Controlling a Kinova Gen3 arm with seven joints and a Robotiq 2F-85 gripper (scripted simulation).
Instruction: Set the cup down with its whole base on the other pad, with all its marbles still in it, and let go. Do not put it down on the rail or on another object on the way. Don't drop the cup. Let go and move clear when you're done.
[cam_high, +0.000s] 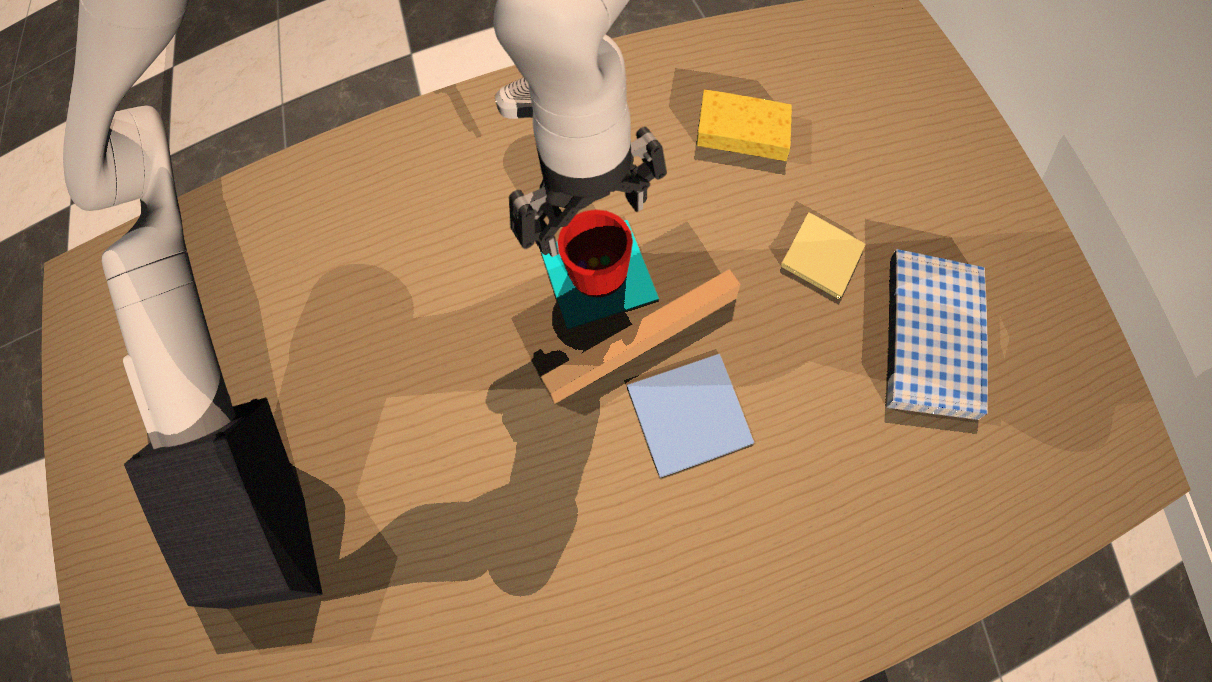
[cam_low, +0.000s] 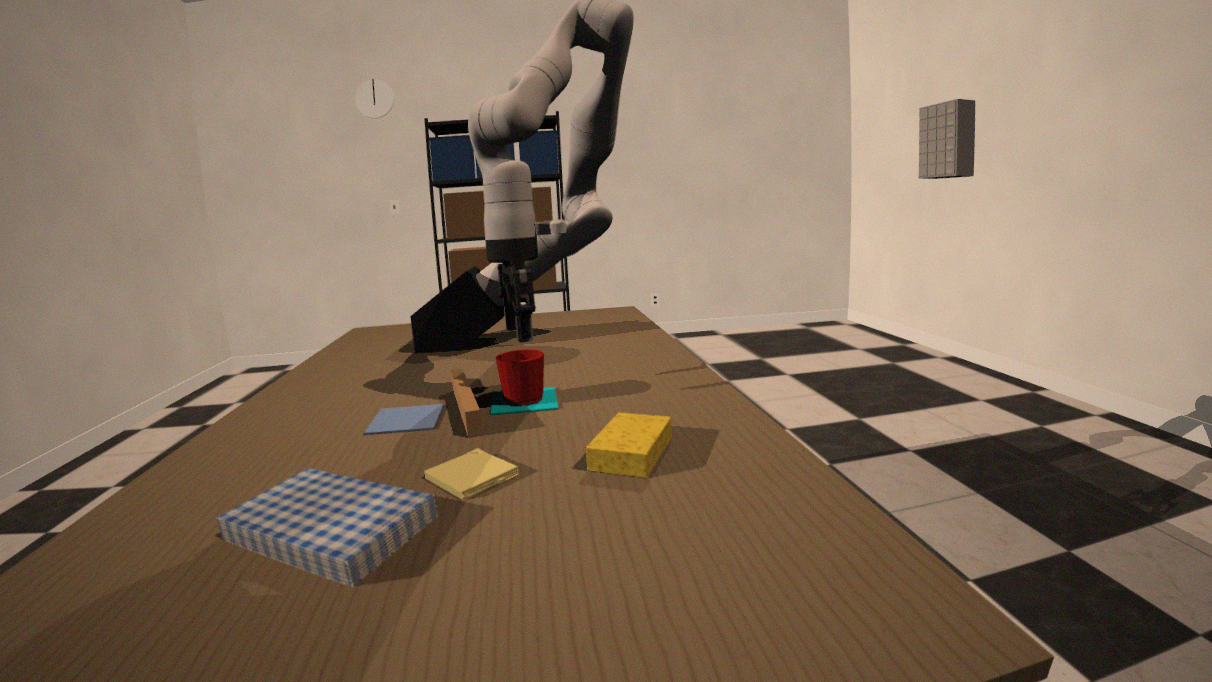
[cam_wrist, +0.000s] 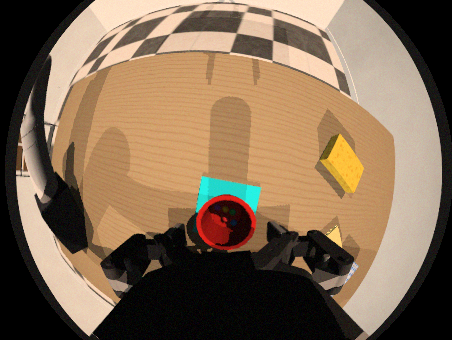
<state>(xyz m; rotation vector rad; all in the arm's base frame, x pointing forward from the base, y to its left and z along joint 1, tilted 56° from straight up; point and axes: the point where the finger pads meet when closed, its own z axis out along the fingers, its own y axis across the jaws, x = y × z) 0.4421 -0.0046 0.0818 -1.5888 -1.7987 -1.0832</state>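
Note:
The red cup (cam_high: 595, 251) stands upright on the teal pad (cam_high: 602, 283), with marbles (cam_high: 595, 261) at its bottom. It also shows in the exterior view (cam_low: 519, 375) on the teal pad (cam_low: 525, 402), and in the wrist view (cam_wrist: 226, 222) with the teal pad (cam_wrist: 229, 193) under it. My gripper (cam_high: 586, 193) is open and empty, well above the cup and apart from it; it also shows in the exterior view (cam_low: 517, 318). The light blue pad (cam_high: 689, 413) lies on the other side of the wooden rail (cam_high: 641, 334).
A yellow sponge (cam_high: 744, 124), a yellow block (cam_high: 822, 253) and a blue checkered cloth stack (cam_high: 937, 332) lie to the right. The arm's black base (cam_high: 222, 505) stands at the left front.

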